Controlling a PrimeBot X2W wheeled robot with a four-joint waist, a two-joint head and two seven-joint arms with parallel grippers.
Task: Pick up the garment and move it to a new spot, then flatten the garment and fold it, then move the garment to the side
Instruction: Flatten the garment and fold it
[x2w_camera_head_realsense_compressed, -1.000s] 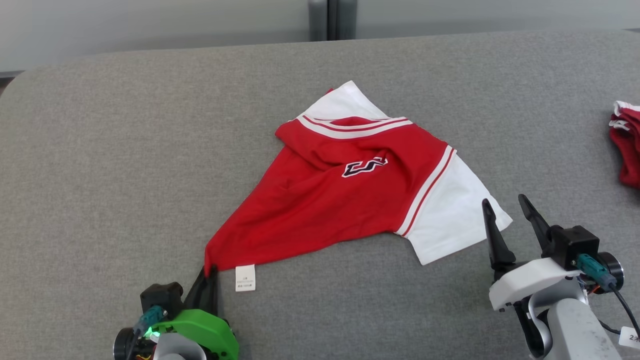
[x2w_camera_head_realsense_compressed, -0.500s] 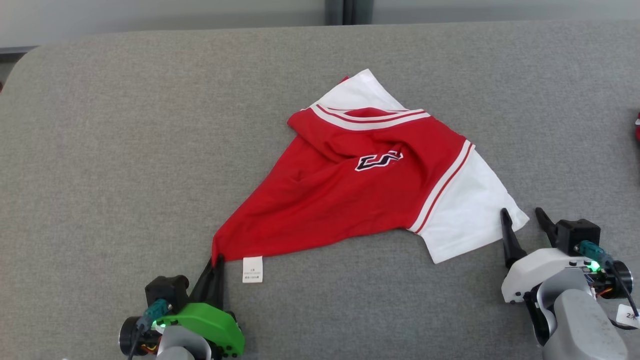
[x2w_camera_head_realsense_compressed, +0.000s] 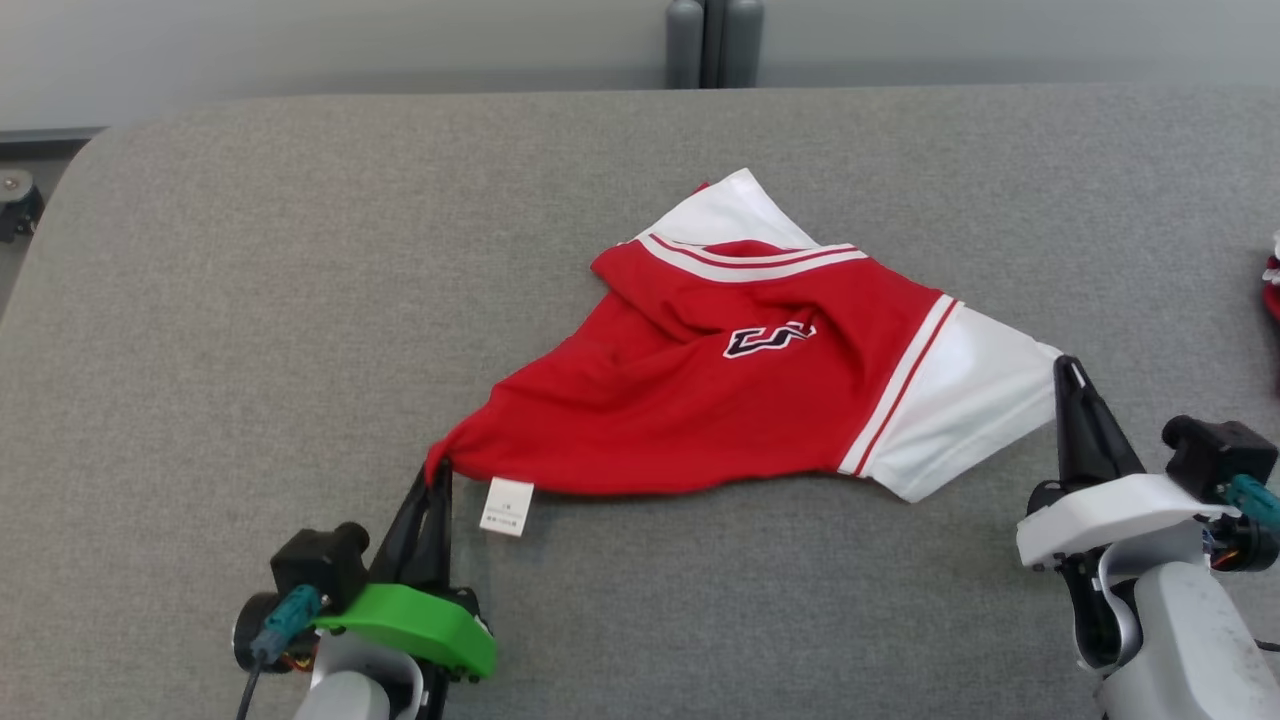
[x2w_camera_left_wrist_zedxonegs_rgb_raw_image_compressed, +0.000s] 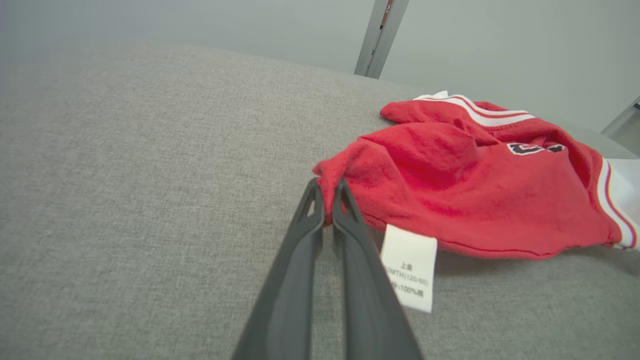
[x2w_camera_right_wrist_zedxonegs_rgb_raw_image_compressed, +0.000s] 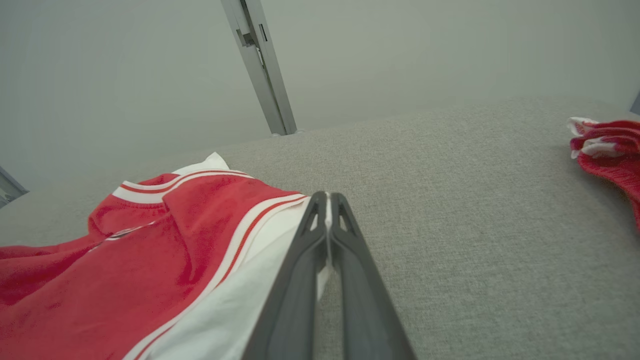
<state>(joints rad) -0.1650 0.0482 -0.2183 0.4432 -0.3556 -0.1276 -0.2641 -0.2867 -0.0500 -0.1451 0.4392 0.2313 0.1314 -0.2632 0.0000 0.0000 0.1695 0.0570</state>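
The garment (x2w_camera_head_realsense_compressed: 700, 400) is a red shirt with white sleeves and a dark chest logo, lying crumpled on the grey cloth-covered table (x2w_camera_head_realsense_compressed: 250, 280). My left gripper (x2w_camera_head_realsense_compressed: 437, 473) is shut on its red bottom corner, seen pinched between the fingers in the left wrist view (x2w_camera_left_wrist_zedxonegs_rgb_raw_image_compressed: 327, 197). A white care label (x2w_camera_head_realsense_compressed: 506, 506) hangs beside that corner. My right gripper (x2w_camera_head_realsense_compressed: 1070, 368) is shut on the edge of the white sleeve (x2w_camera_head_realsense_compressed: 980, 400); the right wrist view has white cloth (x2w_camera_right_wrist_zedxonegs_rgb_raw_image_compressed: 235, 310) clamped between the fingers (x2w_camera_right_wrist_zedxonegs_rgb_raw_image_compressed: 327, 200).
Another red and white garment (x2w_camera_right_wrist_zedxonegs_rgb_raw_image_compressed: 607, 150) lies at the table's far right edge (x2w_camera_head_realsense_compressed: 1272, 290). A grey post (x2w_camera_head_realsense_compressed: 712, 40) stands behind the table against a pale wall. Bare grey table stretches left of and behind the shirt.
The right gripper moved forward onto the white sleeve and shut on it. The left gripper stays shut on the red corner, which now looks lifted. The camera view has shifted.
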